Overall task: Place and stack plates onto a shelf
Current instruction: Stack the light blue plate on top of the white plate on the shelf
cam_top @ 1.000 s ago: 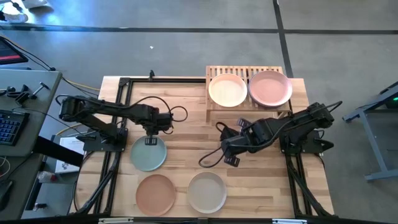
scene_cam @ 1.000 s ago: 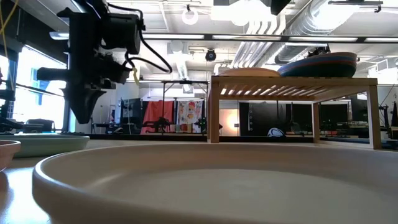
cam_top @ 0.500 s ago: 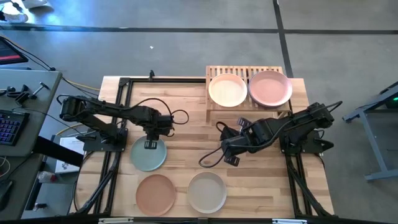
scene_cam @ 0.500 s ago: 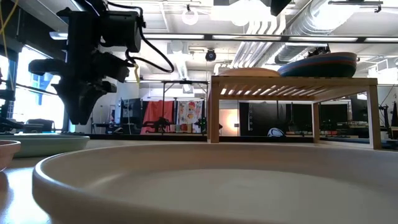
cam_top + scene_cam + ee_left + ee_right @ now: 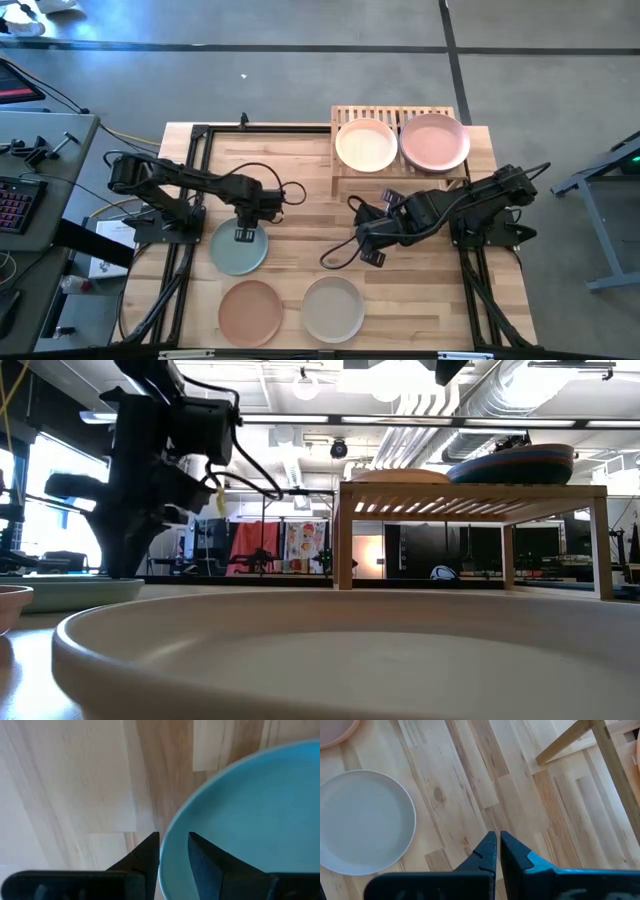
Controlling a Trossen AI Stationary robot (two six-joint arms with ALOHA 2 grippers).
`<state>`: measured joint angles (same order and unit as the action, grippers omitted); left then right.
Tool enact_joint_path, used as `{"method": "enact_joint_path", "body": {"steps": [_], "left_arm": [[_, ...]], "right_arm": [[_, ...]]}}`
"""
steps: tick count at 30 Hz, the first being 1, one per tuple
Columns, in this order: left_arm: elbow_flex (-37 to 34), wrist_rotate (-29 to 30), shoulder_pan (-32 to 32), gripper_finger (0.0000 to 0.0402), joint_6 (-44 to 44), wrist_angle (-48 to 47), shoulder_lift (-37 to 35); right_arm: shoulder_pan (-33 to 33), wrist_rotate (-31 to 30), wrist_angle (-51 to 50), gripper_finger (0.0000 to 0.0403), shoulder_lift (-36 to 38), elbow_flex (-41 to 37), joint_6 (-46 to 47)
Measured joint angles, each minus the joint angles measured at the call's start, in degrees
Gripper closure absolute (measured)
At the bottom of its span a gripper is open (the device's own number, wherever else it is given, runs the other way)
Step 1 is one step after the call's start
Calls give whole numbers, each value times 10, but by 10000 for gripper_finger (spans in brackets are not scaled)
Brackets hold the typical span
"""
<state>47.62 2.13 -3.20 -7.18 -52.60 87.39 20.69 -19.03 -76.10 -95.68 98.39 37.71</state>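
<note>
A pale green plate [image 5: 238,250] lies flat on the table at the left. My left gripper [image 5: 243,235] points down at the plate's far rim, open, one finger inside the rim and one outside [image 5: 173,855]. My right gripper [image 5: 372,258] hangs shut above bare table near the middle [image 5: 498,847]. On the shelf [image 5: 390,112] sit a cream plate [image 5: 366,145] and a pink plate [image 5: 435,142]; the low view shows the pink plate's pile [image 5: 520,463] as a stack. A terracotta plate [image 5: 250,312] and a beige plate [image 5: 333,309] lie near the front edge. My left gripper stands astride the pale green plate's far rim [image 5: 167,855], coming from above and pointing down. One finger is inside the plate, the other outside over the table. I cannot tell whether either finger touches the rim. The plate lies flat on the table.
Black frame rails [image 5: 190,190] run along the table's left and right sides. A cable [image 5: 340,255] loops from the right arm over the table's middle. Bare wood lies between the pale green plate and the shelf.
My left gripper has sunk toward the pale green plate and shifted a little toward the near edge. Its fingers have opened and now stand on either side of the rim. The plate has kept its place.
</note>
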Motion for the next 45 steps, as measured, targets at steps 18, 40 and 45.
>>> {"method": "enact_joint_path", "body": {"steps": [18, 40, 45], "left_arm": [[0, 0, 0, 325, -11, 4, 55], [35, 51, -4, 399, -30, -12, 28], [54, 73, -16, 400, -40, -20, -11]], "right_arm": [[0, 1, 0, 402, 0, 0, 0], [-24, -70, 1, 402, 0, 0, -30], [-60, -73, 6, 402, 0, 0, -65]]}}
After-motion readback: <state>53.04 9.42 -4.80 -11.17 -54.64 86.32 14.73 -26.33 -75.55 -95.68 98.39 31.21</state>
